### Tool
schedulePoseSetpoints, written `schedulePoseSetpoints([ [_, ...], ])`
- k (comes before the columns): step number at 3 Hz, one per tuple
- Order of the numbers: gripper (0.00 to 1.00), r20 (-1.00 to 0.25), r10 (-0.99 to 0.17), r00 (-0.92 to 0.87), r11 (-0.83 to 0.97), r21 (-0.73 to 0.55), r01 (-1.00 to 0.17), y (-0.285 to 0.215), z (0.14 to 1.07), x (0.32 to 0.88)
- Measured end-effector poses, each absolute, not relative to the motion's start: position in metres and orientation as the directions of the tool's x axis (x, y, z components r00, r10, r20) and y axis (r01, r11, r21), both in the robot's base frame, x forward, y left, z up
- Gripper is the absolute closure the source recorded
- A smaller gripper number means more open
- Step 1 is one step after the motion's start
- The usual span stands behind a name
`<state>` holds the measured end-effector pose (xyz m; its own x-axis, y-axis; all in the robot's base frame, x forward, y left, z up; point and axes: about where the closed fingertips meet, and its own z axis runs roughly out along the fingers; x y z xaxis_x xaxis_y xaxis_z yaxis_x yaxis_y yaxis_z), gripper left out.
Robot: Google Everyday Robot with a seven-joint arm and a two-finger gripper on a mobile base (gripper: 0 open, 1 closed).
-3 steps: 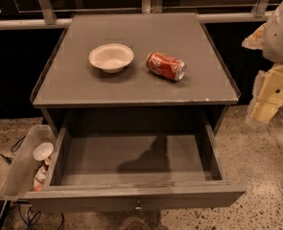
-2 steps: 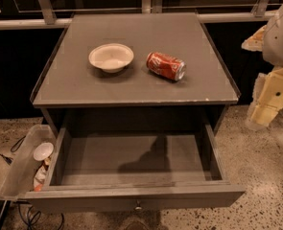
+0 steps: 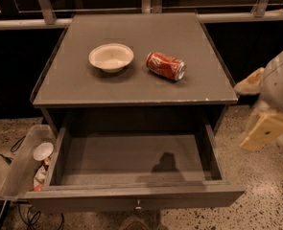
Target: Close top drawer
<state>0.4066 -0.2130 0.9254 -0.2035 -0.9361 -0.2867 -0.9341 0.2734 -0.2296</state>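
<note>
**Top drawer stood pulled out, gripper off to the right**

The top drawer (image 3: 131,164) was drawn well out from under the table (image 3: 131,87) toward the camera. Its flat front panel lay nearest the lower edge of the view, with the small round knob (image 3: 138,206) at the middle of that panel. The drawer's grey floor was in plain sight, with a dark shadow lying across its right half.

Just beside the drawer's left wall, outside it, a pale open bin (image 3: 17,169) sat tilted on the floor. It held a white round object and something red and white that I could not identify. Dark cables (image 3: 6,158) trailed across the speckled floor (image 3: 270,195) near the bin.

On the table top, a shallow white bowl (image 3: 111,56) stood upright. A red can (image 3: 166,65) lay on its side just to the right of the bowl, apart from it.

The gripper (image 3: 263,114) hung at the right edge of the view, beyond the table's right front corner and clear of the drawer. It stood about three-quarters open.
</note>
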Motion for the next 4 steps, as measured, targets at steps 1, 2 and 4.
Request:
schedulePoseSetpoints([
  [1,0.47,-0.397,-0.898,-0.188,0.288,-0.209,-0.935,-0.200,0.892,0.393],
  [2,0.69,-0.420,-0.888,-0.186,0.291,-0.202,-0.935,-0.195,0.891,0.391],
  [4,1.00,-0.416,-0.884,-0.213,0.308,-0.174,-0.935,-0.191,0.872,0.384],
])
